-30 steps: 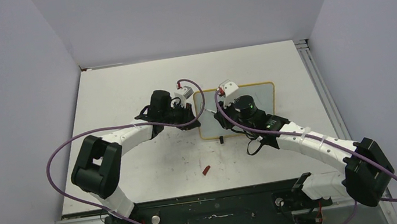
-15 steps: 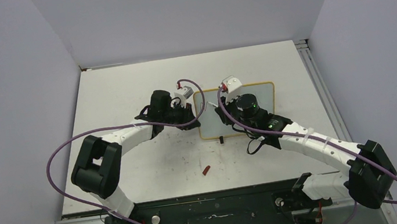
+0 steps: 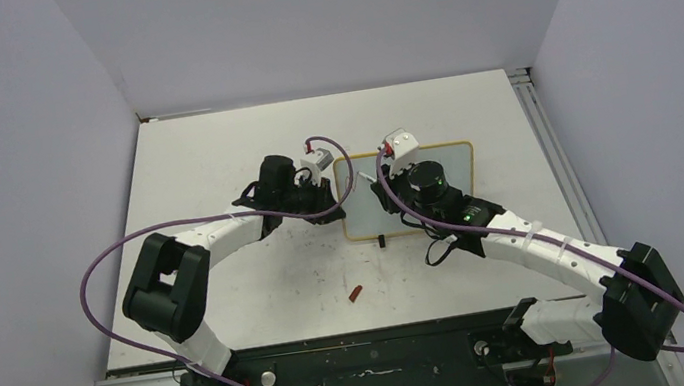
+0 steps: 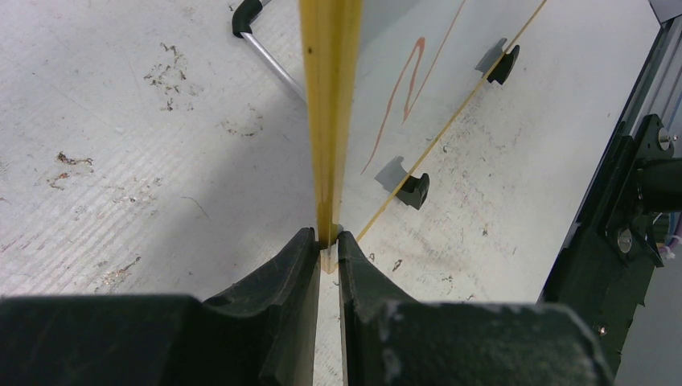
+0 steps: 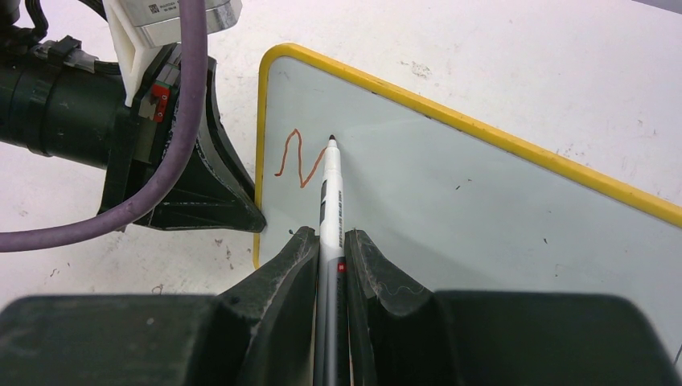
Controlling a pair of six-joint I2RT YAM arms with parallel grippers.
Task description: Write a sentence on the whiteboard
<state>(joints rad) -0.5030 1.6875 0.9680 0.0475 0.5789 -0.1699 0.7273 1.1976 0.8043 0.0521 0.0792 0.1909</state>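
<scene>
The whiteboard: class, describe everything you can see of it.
The whiteboard is a small rectangle with rounded corners, a glossy pale face and a thin yellow frame, with two black feet clipped on its near edge. It stands at a slant on the table. The left gripper pinches its left edge; the right gripper holds a marker with its tip at the face beside a reddish-brown zigzag stroke, the only writing visible.

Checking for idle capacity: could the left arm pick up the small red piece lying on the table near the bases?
Not yet: the left gripper is clamped on the edge of the yellow-framed glossy whiteboard, though nothing stands between it and the small red piece.
</scene>
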